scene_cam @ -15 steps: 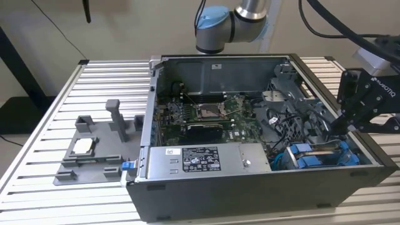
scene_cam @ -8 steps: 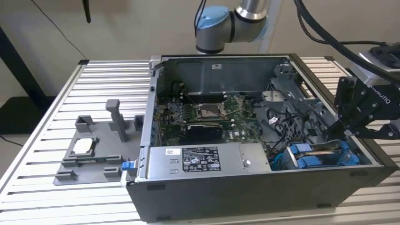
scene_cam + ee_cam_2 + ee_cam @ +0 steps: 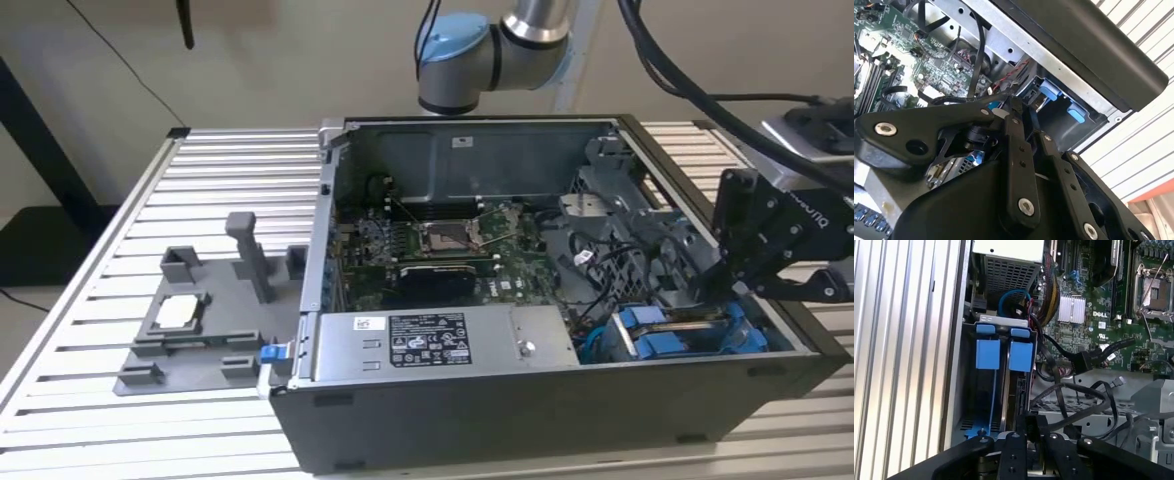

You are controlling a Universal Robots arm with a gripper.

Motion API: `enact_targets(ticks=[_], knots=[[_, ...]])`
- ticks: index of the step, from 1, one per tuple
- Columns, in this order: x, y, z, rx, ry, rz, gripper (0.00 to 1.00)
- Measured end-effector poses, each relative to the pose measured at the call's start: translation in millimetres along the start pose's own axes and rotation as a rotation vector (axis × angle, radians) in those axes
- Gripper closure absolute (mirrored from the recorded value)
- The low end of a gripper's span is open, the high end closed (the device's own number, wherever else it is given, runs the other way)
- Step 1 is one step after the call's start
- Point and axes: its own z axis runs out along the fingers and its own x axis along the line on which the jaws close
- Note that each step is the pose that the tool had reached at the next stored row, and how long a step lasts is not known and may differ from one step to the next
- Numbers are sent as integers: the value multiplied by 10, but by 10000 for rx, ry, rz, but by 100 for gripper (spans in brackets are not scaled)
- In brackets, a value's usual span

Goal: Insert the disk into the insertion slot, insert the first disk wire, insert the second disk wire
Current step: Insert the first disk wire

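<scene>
Disk (image 3: 1020,356) sits slotted; arm (image 3: 787,230) leans into case (image 3: 534,420), tool (image 3: 1035,434) pinching a black wire (image 3: 1074,412).

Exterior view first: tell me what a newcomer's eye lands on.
The open computer case dominates the slatted table, its green motherboard exposed. Bright blue disk carriers stand out in the drive cage at the case's corner on the exterior view's right, with the black claw poised over them.
</scene>
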Motion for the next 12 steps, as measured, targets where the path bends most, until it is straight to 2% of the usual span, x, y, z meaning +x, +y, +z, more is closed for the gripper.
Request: enact_targets(ticks=[5, 12], knots=[[16, -4, 47, 23, 1, -1, 81], [37, -3, 70, 25, 1, 14, 81]])
